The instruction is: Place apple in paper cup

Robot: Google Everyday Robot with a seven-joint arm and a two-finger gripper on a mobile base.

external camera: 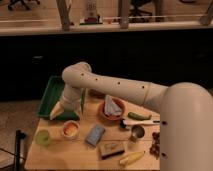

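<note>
The apple (70,129) sits in the paper cup (70,135) just below the gripper (70,113), whose grip I cannot tell.

Apple (70,130) in paper cup (70,135).

Shiny metal cup (137,132), wooden table (75,152)

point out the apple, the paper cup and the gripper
apple (70,130), camera view, on its orange top showing inside the cup
paper cup (63,131), camera view, on its pale left rim
gripper (68,111), camera view, on its lower end, just above the cup
</note>
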